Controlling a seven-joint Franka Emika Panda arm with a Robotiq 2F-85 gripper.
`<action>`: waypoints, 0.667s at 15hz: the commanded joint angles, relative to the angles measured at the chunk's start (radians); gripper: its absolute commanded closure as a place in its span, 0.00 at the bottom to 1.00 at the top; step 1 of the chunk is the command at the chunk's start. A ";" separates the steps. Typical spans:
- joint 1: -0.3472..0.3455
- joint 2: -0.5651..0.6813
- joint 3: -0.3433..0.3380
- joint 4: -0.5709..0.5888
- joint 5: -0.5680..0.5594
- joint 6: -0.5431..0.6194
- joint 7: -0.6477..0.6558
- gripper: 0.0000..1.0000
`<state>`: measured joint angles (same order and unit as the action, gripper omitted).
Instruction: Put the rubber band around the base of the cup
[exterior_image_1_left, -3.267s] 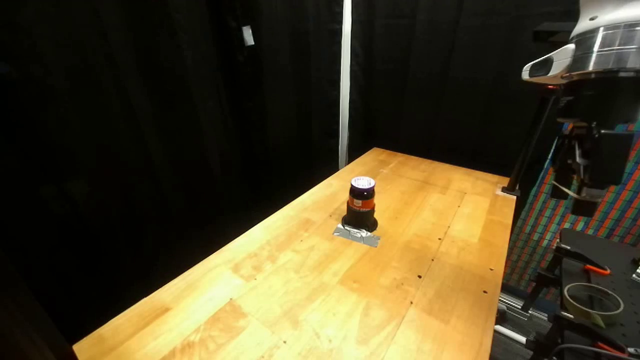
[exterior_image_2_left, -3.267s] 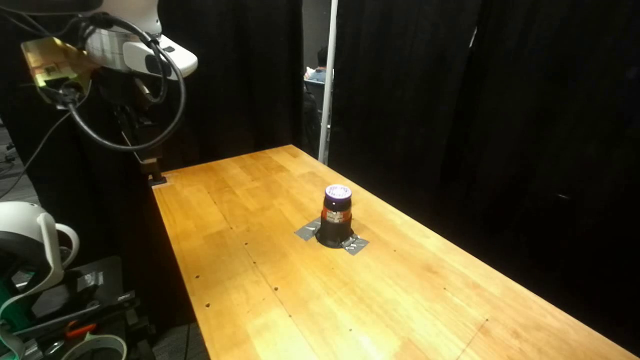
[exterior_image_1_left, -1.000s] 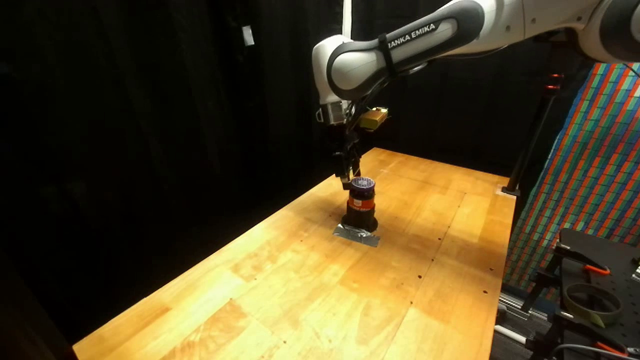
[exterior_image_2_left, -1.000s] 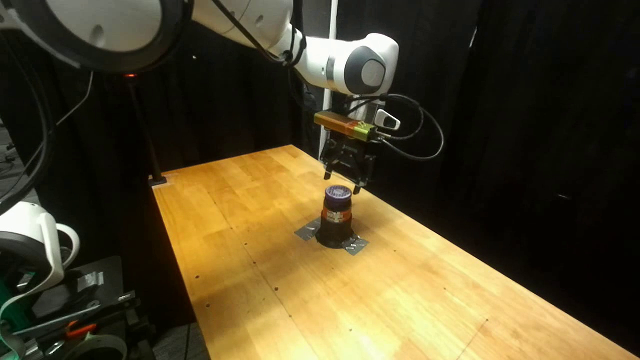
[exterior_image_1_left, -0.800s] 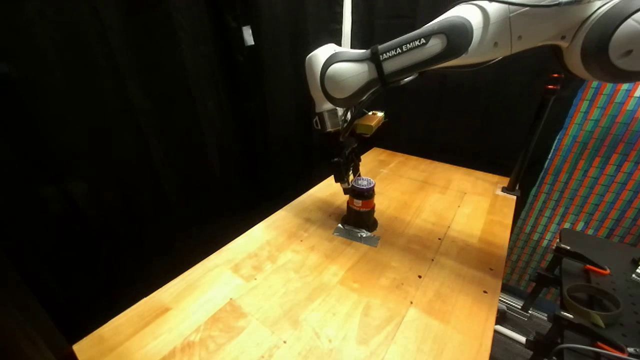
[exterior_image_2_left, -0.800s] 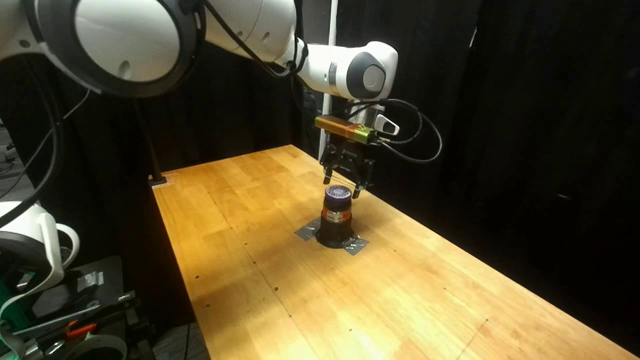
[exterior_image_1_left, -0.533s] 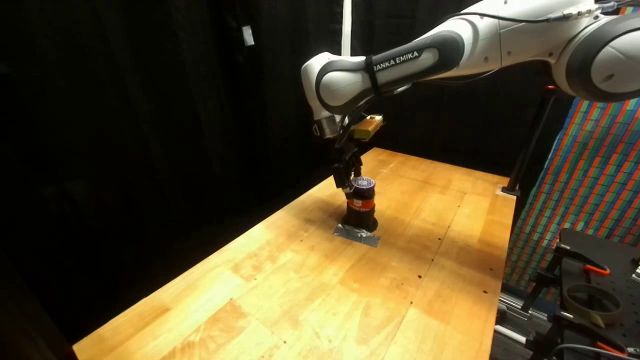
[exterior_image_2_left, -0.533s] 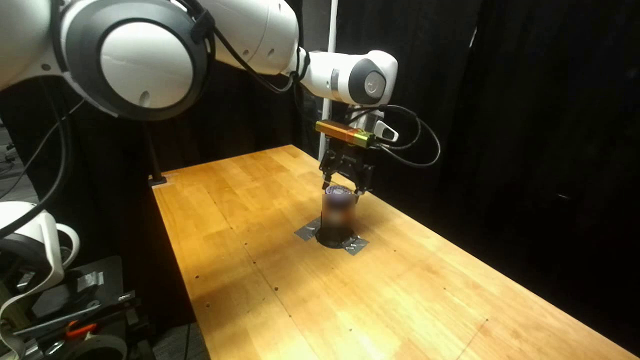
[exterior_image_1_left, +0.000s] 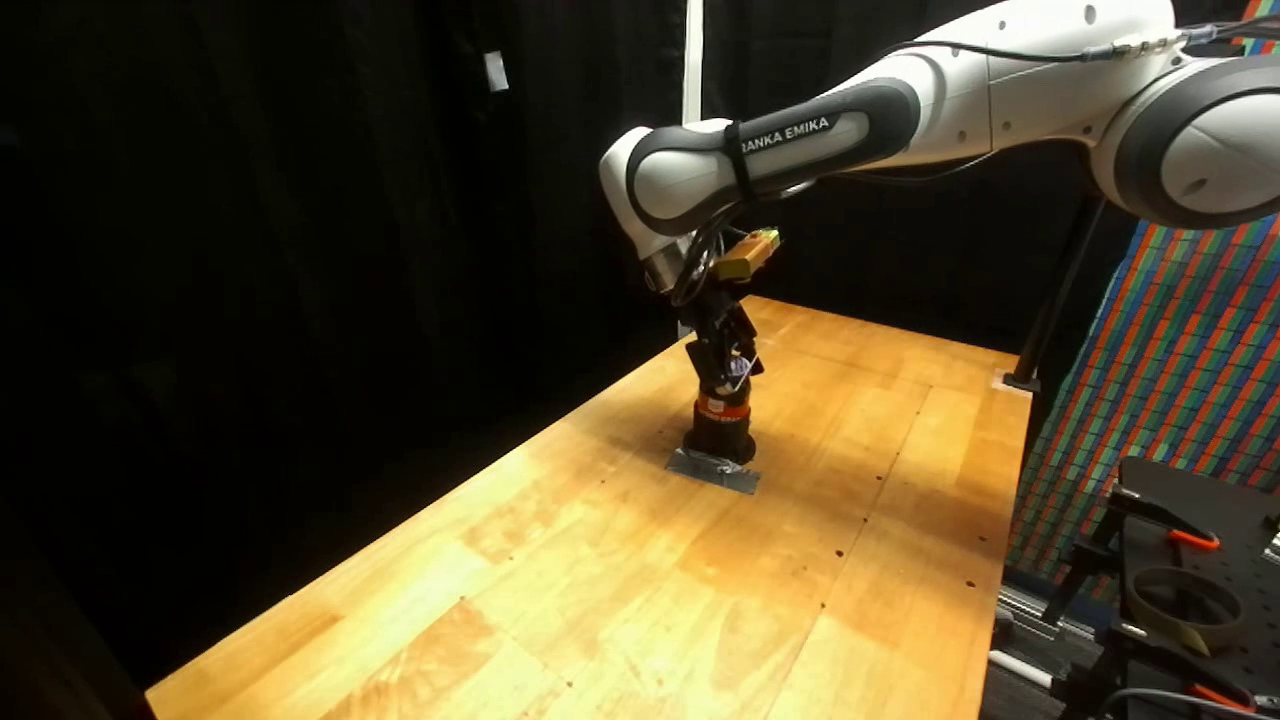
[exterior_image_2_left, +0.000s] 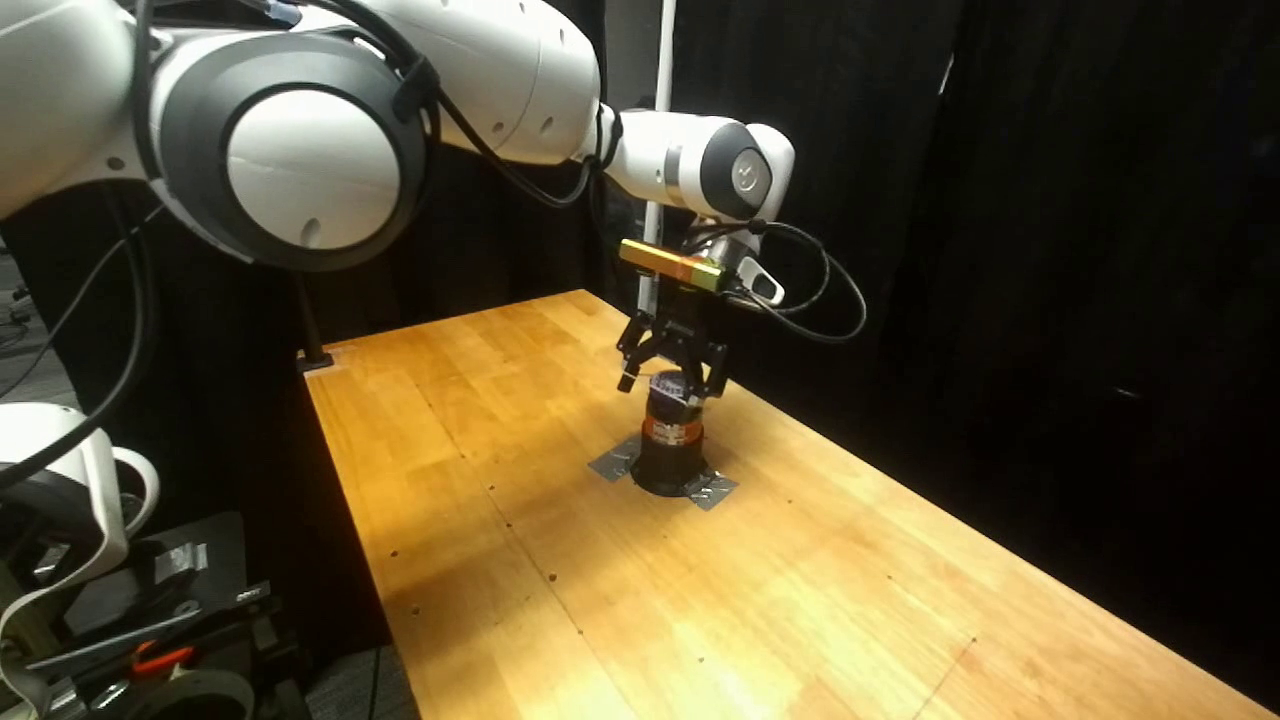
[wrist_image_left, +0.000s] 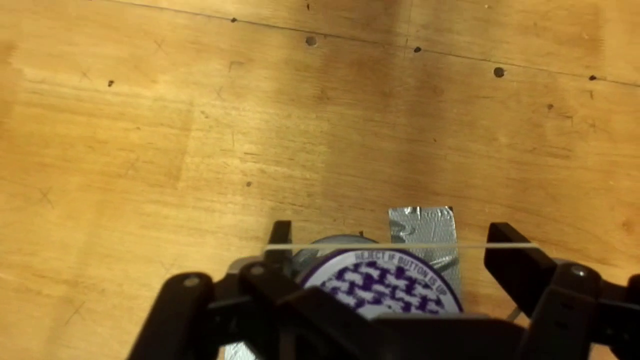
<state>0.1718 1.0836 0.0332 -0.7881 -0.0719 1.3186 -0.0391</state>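
Jar (exterior_image_1_left: 722, 408) with a lid (exterior_image_1_left: 739, 367), the cup of your task, stands upright in an exterior view, its lower part inside a black holder (exterior_image_1_left: 720, 438) on the wooden table (exterior_image_1_left: 600, 590), with duct tape (exterior_image_1_left: 714, 471) at the holder's foot. Your Franka arm (exterior_image_1_left: 960, 90) reaches in from the right and bends down over it, hiding part of the lid. A gold-coloured camera (exterior_image_1_left: 747, 255) sits at the wrist. A tape roll (exterior_image_1_left: 1210, 634) lies on a black shelf (exterior_image_1_left: 1245, 530) beside the table, near a multicoloured sheet (exterior_image_1_left: 1150, 400).

In an exterior view you see your gripper (exterior_image_2_left: 668, 388) with its fingers (exterior_image_2_left: 627, 381) spread, one to each side of the lid, and the jar's orange-red label (exterior_image_2_left: 672, 432) below. Whether either finger touches the jar, you cannot tell.

In the wrist view your rubber band (wrist_image_left: 400, 246) runs taut between the two fingers, which stand well apart with their tips holding it stretched. The lid, printed in purple on white with "REJECT IF BUTTON IS UP", shows in the gap between them. The band crosses along the lid's edge, with the holder's rim and a piece of duct tape lower down behind it; whether it touches the jar, you cannot tell
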 joint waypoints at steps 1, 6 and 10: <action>0.000 -0.019 0.004 -0.023 0.007 -0.021 0.006 0.00; -0.009 -0.088 0.011 -0.149 0.016 0.072 0.008 0.00; -0.014 -0.194 0.012 -0.333 0.021 0.210 0.017 0.00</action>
<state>0.1674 1.0153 0.0348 -0.9239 -0.0681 1.4277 -0.0387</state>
